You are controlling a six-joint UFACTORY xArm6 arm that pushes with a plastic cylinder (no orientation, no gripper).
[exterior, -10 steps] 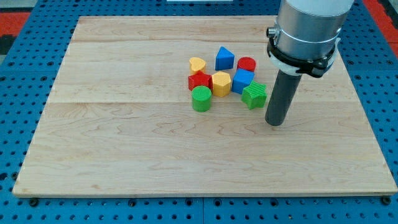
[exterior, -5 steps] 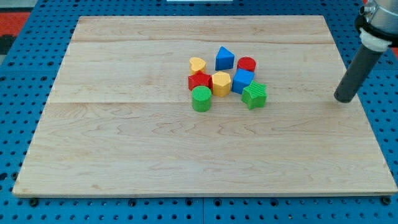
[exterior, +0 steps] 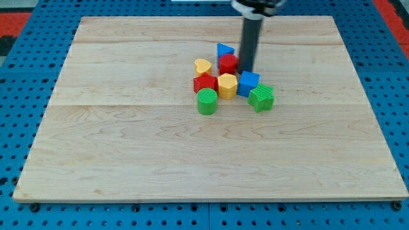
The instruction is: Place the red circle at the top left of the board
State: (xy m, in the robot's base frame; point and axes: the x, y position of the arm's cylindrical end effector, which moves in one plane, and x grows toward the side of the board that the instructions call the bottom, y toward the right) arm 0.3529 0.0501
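Observation:
The red circle sits in the cluster of blocks near the board's middle, just below the blue triangle. My tip touches the red circle's right side, with the rod rising to the view's top. The wooden board fills most of the view; its top left corner lies far to the left of the cluster.
Around the red circle lie a yellow heart, a red block, a yellow hexagon, a blue cube, a green cylinder and a green star-like block.
My tip swung out to the board's right edge, then came back to the red circle's right side. The red circle has slid left, and the blue triangle has shifted up and left.

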